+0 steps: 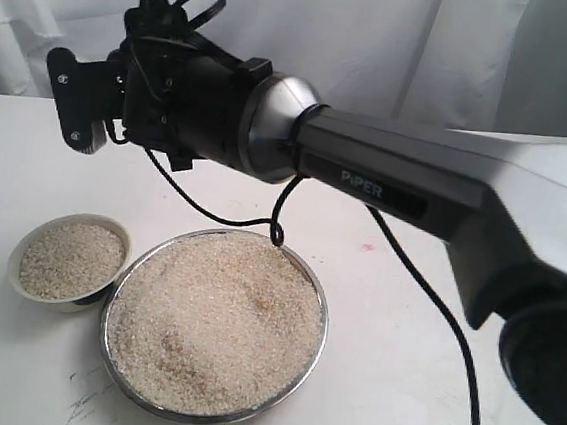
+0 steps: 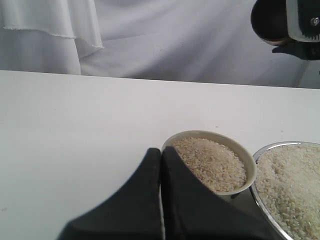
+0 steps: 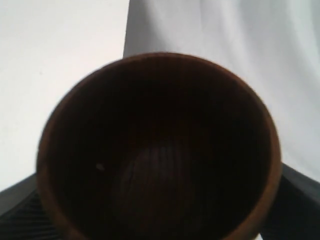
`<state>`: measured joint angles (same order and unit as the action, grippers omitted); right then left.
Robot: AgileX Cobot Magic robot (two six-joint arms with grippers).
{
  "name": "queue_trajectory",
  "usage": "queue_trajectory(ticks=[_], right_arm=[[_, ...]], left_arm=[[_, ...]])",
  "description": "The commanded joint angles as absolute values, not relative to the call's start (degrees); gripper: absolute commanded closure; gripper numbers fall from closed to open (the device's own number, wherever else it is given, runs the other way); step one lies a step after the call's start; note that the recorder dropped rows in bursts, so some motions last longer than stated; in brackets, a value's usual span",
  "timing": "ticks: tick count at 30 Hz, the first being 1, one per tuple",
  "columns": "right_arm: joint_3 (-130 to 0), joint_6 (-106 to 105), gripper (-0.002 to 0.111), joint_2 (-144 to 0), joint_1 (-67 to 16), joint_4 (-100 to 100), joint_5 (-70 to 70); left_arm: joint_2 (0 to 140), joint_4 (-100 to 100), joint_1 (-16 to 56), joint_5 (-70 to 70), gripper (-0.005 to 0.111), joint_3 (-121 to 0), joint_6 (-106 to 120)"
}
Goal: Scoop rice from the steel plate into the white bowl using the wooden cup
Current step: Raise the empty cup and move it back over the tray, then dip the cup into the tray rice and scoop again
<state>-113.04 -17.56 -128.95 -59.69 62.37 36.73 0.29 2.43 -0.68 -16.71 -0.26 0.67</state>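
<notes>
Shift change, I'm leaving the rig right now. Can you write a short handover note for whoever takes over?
Left gripper: shut, empty, held up well back from the white bowl.
Right gripper: closed on the wooden cup, held high; cup looks empty.
Bowl: nearly full of rice, beside the steel plate.
Done: rice already in the bowl.
To do: plate is heaped with rice; scoop again if more is wanted.

text: "PiPER" | on: side of the right arm (image 1: 438,177) | view: exterior | lettering: pale on grey
</notes>
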Motion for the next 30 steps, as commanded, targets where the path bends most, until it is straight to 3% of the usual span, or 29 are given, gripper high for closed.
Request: queue_trajectory(ticks=[1,10,18,30], right_arm=[[-110.6,-21.8,0.108,-125.5,-58.6,54.0,41.6],[-92.8,-30.7,0.108,-117.2,-57.6,50.0,42.3],[-77.9,-27.8,0.108,-112.2,-55.3,50.8,27.2],[-71.4,-20.0,0.108,-112.2,-55.5,76.5,23.9]], left_arm=[[0.0,2.5,-0.6,-16.3,0.107,0.0,0.5],[0.0,2.5,-0.6,-16.3,0.107,0.0,0.5],[0.0,2.5,-0.6,-16.3,0.107,0.0,0.5],[0.0,2.5,-0.6,-16.3,0.107,0.0,0.5]])
